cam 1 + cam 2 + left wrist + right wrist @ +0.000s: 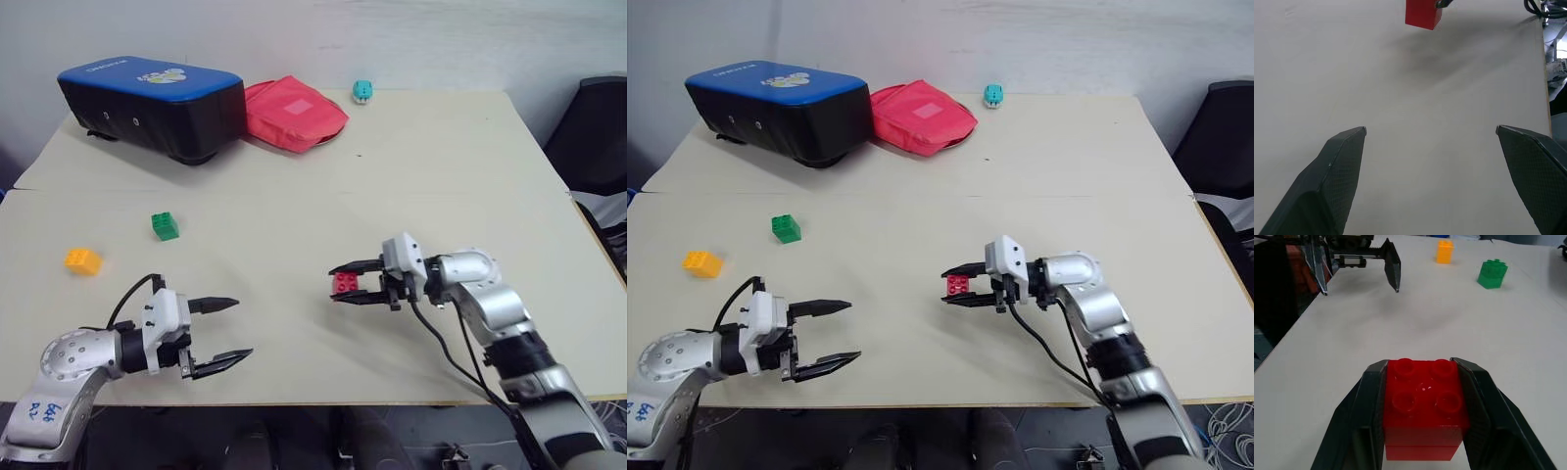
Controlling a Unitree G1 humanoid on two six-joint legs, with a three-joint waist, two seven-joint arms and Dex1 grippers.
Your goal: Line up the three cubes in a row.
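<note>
pinching the red brick (344, 284) above the bench (294, 225), the right gripper (355, 282) is carrying it; left gripper (221, 334) is hovering spread; green brick (165, 226) and orange-yellow brick (82, 260) are lying apart, unaligned.

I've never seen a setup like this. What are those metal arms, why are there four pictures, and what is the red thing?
These are the two arms of a humanoid robot, each ending in a gripper with two black fingers. Two pictures come from cameras on its head, looking down over a pale table. The other two come from cameras on its wrists, looking along the fingers.

The right gripper is shut on a red cube, a studded toy brick, held between its fingers. The left gripper is open and holds nothing.

On the table lie a green cube and an orange-yellow cube. At the far edge sit a blue and black case, a red fabric pouch and a small teal toy.
</note>
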